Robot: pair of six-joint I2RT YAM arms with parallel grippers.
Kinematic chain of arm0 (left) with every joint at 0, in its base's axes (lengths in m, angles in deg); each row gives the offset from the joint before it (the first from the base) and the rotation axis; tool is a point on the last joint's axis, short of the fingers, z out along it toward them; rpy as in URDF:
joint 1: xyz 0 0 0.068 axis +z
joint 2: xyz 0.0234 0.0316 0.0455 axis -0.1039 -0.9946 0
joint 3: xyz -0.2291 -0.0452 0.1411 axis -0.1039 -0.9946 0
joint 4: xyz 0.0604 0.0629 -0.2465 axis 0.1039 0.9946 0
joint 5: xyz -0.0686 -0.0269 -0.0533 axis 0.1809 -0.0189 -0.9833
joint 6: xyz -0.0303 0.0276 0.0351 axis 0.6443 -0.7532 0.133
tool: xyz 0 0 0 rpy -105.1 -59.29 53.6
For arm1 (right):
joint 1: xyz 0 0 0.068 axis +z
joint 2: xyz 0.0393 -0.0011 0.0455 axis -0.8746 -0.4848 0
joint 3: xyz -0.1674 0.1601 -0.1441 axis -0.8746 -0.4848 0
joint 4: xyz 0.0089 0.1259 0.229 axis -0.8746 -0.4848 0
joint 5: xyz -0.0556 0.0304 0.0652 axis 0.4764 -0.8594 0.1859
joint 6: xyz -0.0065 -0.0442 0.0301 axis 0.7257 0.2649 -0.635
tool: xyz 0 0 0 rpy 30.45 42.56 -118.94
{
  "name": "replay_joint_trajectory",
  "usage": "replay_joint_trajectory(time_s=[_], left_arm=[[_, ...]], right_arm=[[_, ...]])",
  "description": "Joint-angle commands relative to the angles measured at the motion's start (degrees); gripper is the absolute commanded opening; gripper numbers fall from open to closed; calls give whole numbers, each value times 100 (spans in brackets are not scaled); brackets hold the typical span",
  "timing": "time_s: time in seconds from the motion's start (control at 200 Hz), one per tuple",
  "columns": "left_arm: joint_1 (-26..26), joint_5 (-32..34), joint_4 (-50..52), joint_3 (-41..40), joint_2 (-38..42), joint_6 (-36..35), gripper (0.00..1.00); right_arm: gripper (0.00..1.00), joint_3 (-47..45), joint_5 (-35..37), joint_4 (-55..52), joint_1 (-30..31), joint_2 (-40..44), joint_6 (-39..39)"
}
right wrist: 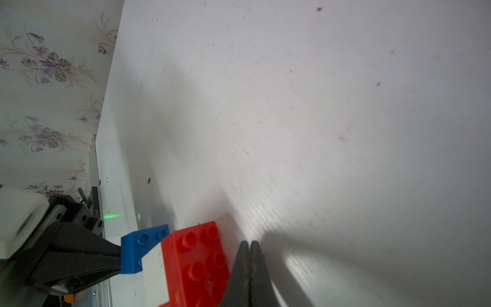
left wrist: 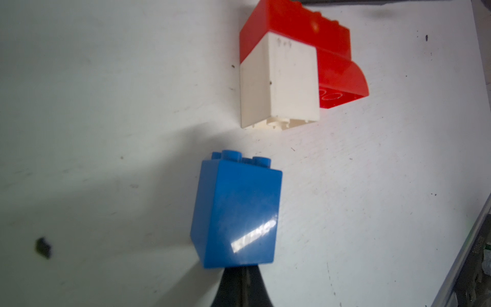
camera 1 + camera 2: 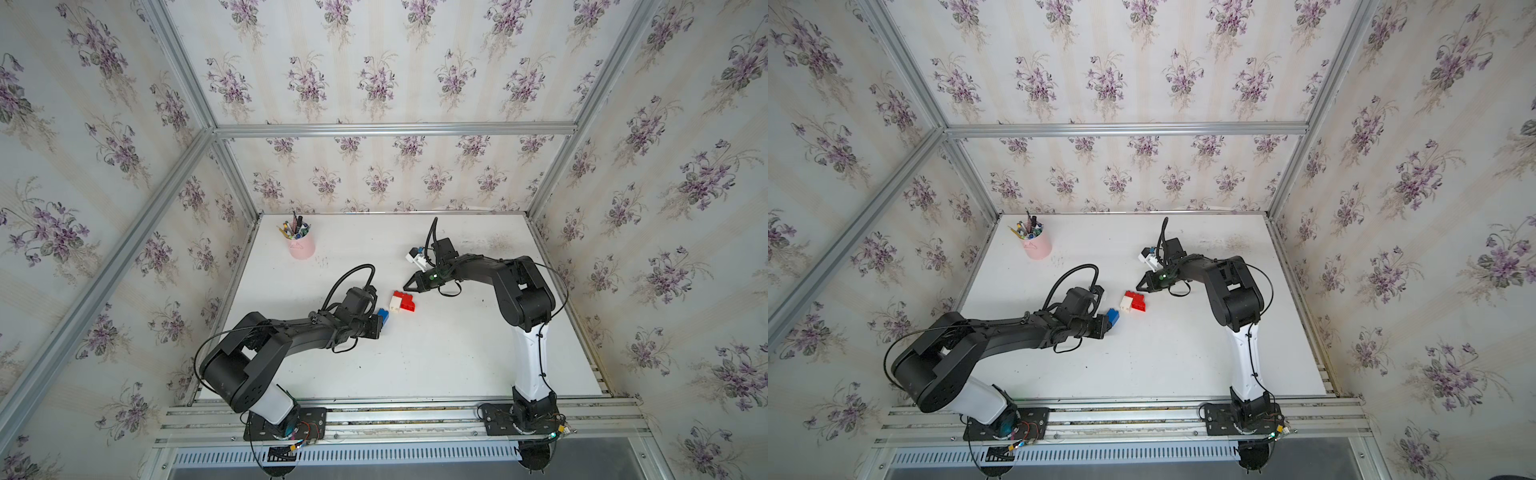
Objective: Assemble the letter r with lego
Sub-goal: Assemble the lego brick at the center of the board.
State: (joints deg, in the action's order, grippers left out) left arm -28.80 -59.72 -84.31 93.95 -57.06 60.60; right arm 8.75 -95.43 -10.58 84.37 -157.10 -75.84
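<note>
Overhead, in both top views, the left tool (image 3: 379, 322) (image 3: 1107, 322) is seen pinched shut, its tips set against the blue brick (image 3: 383, 316) (image 3: 1112, 316) on the white surface (image 3: 436, 357). The right tool (image 3: 405, 286) (image 3: 1138, 286) is likewise closed and empty, near the red bricks (image 3: 405, 301) joined to the white brick (image 3: 394, 306).

In the left wrist view, the blue brick (image 2: 236, 210) is shown at the closed tips, its studs turned toward the white brick (image 2: 279, 82), with a gap between the two.

In the right wrist view, the shut right tool (image 1: 249, 245) is shown just beside the red bricks (image 1: 196, 263); contact cannot be told.
</note>
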Motion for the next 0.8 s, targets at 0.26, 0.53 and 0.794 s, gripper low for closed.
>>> replay_joint_trajectory(time_s=[0.26,0.53,0.794], left_arm=[[5,-123,-252,-10,-97,18,0],[5,-181,-293,6,-178,-9,0],[5,-184,-114,-28,15,-4,0]], right_arm=[[0,-435,95,298,145,329,-404],[0,-577,-89,441,191,384,-401],[0,-334,-115,380,382,192,-452]])
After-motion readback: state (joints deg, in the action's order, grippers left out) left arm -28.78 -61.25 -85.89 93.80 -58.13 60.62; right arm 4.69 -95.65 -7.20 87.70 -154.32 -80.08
